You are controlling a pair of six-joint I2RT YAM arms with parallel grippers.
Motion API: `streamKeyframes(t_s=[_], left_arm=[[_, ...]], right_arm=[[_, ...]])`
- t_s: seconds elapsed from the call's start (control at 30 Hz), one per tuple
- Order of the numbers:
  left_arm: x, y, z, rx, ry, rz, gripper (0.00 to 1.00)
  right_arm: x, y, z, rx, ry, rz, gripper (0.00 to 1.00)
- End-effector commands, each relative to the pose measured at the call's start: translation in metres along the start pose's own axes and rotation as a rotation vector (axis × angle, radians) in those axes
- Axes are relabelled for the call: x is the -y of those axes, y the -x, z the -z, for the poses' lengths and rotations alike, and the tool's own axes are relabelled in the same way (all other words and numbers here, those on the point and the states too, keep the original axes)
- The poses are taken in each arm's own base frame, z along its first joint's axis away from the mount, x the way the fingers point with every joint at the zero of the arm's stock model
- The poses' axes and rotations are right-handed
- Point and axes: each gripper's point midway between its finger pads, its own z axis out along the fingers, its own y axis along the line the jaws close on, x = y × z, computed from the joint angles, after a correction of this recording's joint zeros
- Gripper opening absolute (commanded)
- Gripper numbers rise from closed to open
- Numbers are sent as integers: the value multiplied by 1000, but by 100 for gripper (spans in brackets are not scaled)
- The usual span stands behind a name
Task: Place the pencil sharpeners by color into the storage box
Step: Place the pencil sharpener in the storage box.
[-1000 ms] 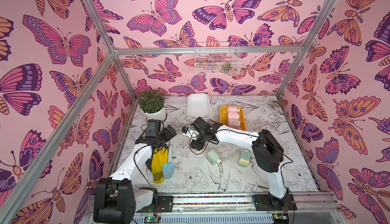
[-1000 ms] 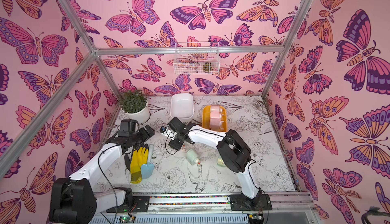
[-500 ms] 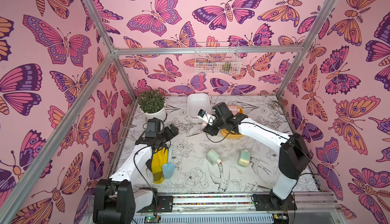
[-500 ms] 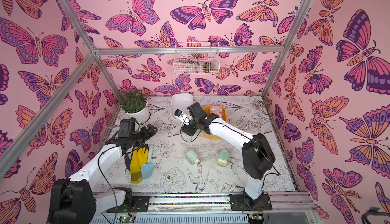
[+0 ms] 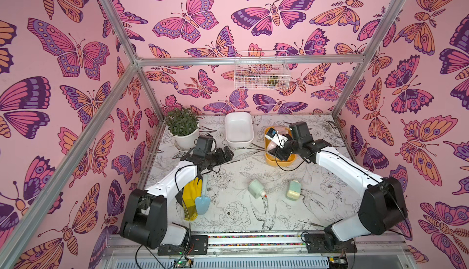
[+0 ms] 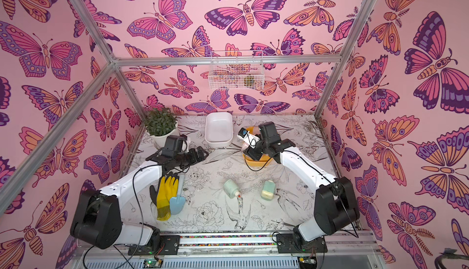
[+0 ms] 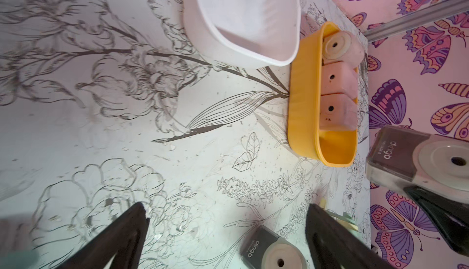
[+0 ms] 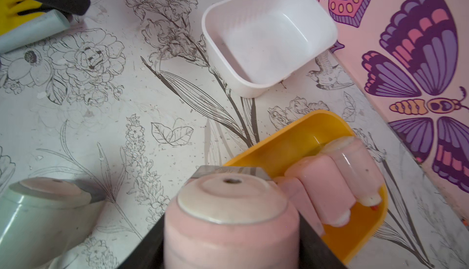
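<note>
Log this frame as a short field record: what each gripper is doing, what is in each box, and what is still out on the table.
right gripper: shut on a pale pink plastic pencil sharpener, above the yellow oval storage box
left gripper: open, holding nothing
yellow box contents: three pale pink sharpeners
white rectangular box: nothing inside
on table: two mint green sharpeners

Three pink sharpeners (image 7: 338, 82) fill the yellow box (image 7: 303, 108) beside the white box (image 7: 243, 52).
</note>
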Motion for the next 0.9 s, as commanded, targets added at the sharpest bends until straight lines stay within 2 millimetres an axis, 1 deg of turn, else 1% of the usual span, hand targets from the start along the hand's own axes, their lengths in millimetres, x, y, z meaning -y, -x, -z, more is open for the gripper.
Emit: streamKeyframes(t_s=[0.0, 0.07, 0.2, 0.23, 0.3, 0.37, 0.43, 0.47, 0.53, 0.63, 0.7, 0.8, 0.87], left_arm=[[19, -4, -14, -46, -40, -54, 100], [30, -8, -24, -78, -62, -71, 100], [51, -15, -44, -134, -90, -109, 99], [56, -17, -48, -146, -94, -123, 100], [63, -19, -56, -162, -94, -137, 99], [68, -21, -64, -179, -95, -146, 99], [75, -22, -74, -193, -99, -164, 99], [76, -22, -79, -201, -96, -165, 99], [84, -22, -90, -221, -106, -171, 98], [94, -21, -104, -237, -118, -179, 97], [99, -21, -112, -243, -121, -189, 97], [105, -25, -124, -263, -124, -197, 96], [104, -28, -132, -280, -116, -199, 97]], right_arm=[[1, -3, 13, 28, 45, 59, 0], [6, -11, 14, 27, 54, 65, 0], [11, -31, 6, -30, 77, 134, 0], [13, -34, 5, -44, 78, 138, 0], [16, -34, 4, -51, 83, 132, 0], [15, -36, 4, -55, 105, 137, 0], [8, -49, -4, -104, 162, 147, 0], [7, -53, -6, -123, 177, 165, 0], [15, -61, -13, -165, 154, 174, 0], [29, -63, -19, -182, 92, 195, 0], [32, -65, -22, -188, 84, 226, 0], [27, -75, -25, -231, 129, 274, 0], [24, -83, -27, -262, 164, 293, 1]])
